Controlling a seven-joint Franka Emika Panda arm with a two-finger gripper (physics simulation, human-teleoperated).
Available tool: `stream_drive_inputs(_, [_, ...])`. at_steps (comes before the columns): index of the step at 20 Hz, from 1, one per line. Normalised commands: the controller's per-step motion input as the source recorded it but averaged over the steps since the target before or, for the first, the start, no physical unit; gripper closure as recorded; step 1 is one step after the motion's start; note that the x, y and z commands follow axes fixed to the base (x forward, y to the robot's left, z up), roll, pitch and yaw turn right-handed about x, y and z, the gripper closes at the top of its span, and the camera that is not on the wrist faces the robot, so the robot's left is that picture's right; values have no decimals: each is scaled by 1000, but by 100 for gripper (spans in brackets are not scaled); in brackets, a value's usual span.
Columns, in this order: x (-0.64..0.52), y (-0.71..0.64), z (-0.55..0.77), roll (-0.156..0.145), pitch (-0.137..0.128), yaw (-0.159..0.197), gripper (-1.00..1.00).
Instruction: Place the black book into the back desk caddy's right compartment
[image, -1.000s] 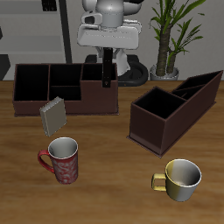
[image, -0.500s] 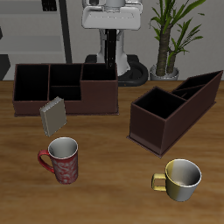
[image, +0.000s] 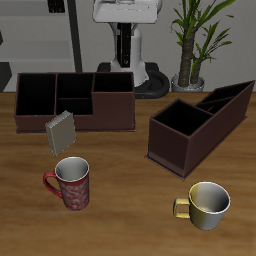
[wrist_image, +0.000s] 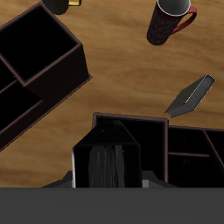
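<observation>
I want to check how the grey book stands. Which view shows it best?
The exterior view: the grey book shows whole, standing on its own in front of the back desk caddy. The wrist view shows the book from above, mostly edge-on.

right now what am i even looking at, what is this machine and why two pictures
It is a simulated robot arm that stands at the back of a wooden table. One picture looks at it from the front and above. The other comes from a camera on the arm's wrist and looks down past the jaws.

On the table are two brown box organisers: the long back caddy and a slanted caddy. A grey book stands on its own in front of the long one. Nearer the front edge stand a red mug and a yellow mug.

In the wrist picture the jaws appear closed on a thin dark thing with pale edges. This is most likely the black book, held up over the back caddy.
</observation>
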Motion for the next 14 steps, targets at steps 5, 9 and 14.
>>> stream_drive_inputs(5, [-220,-172,7,-12,-3,2,100])
stream_drive_inputs(9, [-46,-316,50,-46,-24,-27,100])
stream_drive_inputs(14, [59,-62,-66,-9,5,-36,100])
